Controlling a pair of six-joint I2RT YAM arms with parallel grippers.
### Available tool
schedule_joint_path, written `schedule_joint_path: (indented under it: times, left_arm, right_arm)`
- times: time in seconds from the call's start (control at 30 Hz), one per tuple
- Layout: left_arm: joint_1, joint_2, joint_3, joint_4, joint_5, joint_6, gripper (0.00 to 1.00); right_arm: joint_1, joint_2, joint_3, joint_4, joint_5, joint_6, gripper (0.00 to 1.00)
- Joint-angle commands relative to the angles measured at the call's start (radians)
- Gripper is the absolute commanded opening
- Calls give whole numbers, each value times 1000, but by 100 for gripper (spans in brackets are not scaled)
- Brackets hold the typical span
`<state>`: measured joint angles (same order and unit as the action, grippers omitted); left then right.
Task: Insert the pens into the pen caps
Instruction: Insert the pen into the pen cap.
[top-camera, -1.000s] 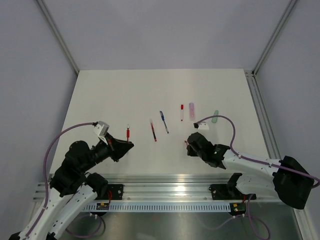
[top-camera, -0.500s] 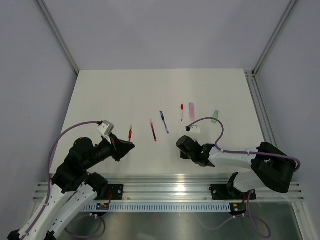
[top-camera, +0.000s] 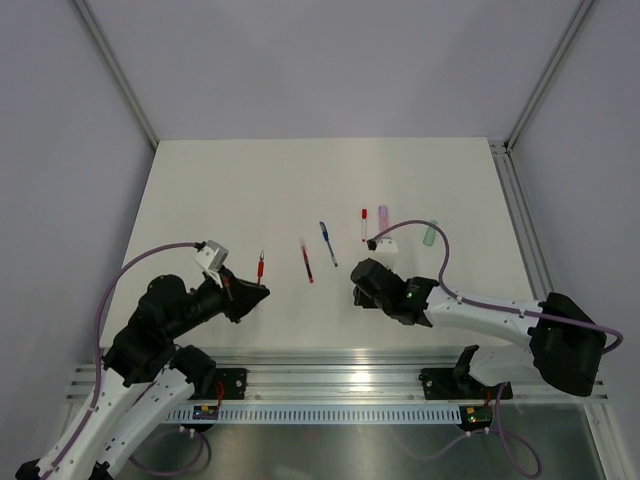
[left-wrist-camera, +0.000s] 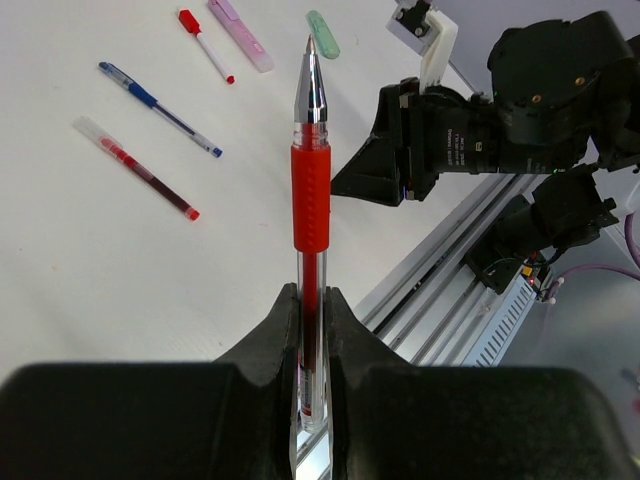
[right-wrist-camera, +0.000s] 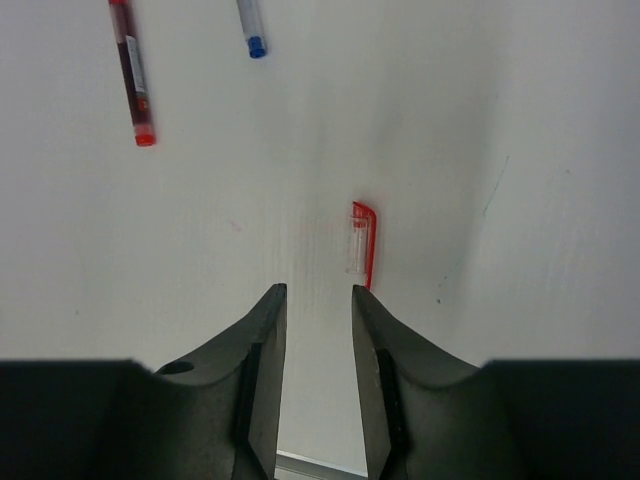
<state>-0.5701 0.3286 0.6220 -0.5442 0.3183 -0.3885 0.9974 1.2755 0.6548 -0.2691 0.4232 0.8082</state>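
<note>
On the table five pens lie loose: red pen, blue pen, white pen, pink pen, green pen. A sixth, the red-grip pen, stands clamped in the left gripper. The right gripper, jaws apart, faces one red cap lying just ahead.

White table, matt top; faint grey scuffs are noted in the right wrist view. Five pens are laid in a loose row across its middle.

The blue pen, lying slanted, is taken as reference.
- Just left of it, not touching, a clear-barrelled red pen is laid almost parallel.
- To its right a short red-and-white pen is found, then a pink pen just beside that.
- A green pen is set farthest right, well apart.
- A clear red cap is laid alone, right of the blue pen and nearer the front edge.
</note>
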Motion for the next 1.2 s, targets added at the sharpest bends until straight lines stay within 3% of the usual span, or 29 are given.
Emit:
schedule_joint_path:
  times: [0.0,0.43,0.9,1.17]
  left_arm:
    - [6,-16,12,33,21,14,2]
    - [6,-57,7,36,21,10,3]
    - [7,-77,5,41,22,8,4]
    - [7,-76,4,43,25,8,5]
  right_arm:
    - [-3,34,95,-97,9,-67,36]
    - [-45,278,212,-150,23,-101,32]
    - [-71,341,206,-110,-7,-116,28]
    - [-91,357,198,-81,-37,-124,31]
